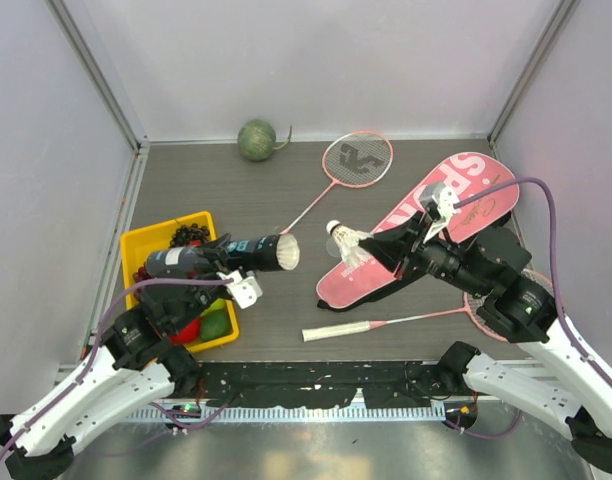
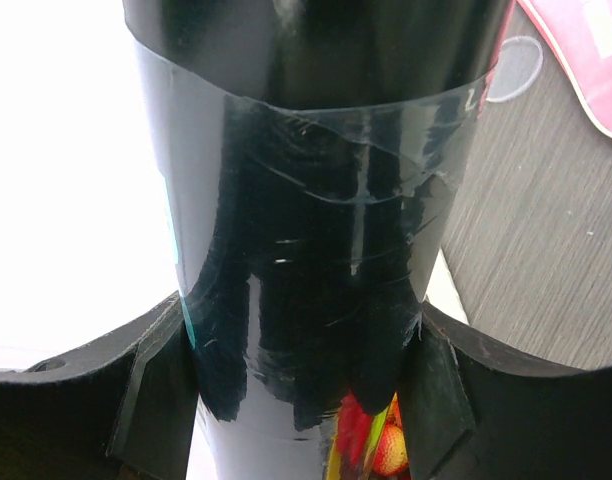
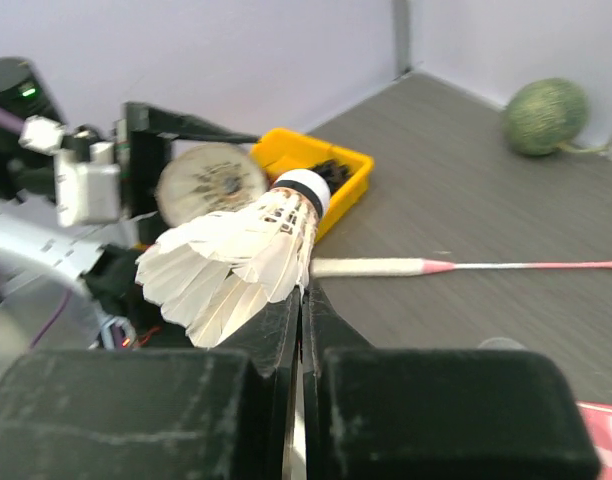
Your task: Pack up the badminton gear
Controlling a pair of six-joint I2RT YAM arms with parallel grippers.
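My left gripper (image 1: pixel 229 272) is shut on the long black tube (image 1: pixel 221 256) and holds it level above the yellow tray, mouth (image 1: pixel 287 253) facing right. The mouth shows white inside. In the left wrist view the tube (image 2: pixel 306 200) fills the space between the fingers (image 2: pixel 441 400). My right gripper (image 1: pixel 372 246) is shut on the feather edge of a white shuttlecock (image 1: pixel 344 238), cork pointing left, a short way right of the tube mouth. The right wrist view shows that shuttlecock (image 3: pixel 236 255) in front of the tube mouth (image 3: pixel 211 182). The pink bag (image 1: pixel 456 190) lies under my right arm.
One pink racket (image 1: pixel 357 160) lies at the back centre. The other racket's white handle (image 1: pixel 336 331) lies near the front, its head (image 1: pixel 478 304) under my right arm. A yellow fruit tray (image 1: pixel 151 240) sits left and a green melon (image 1: pixel 256 140) at the back.
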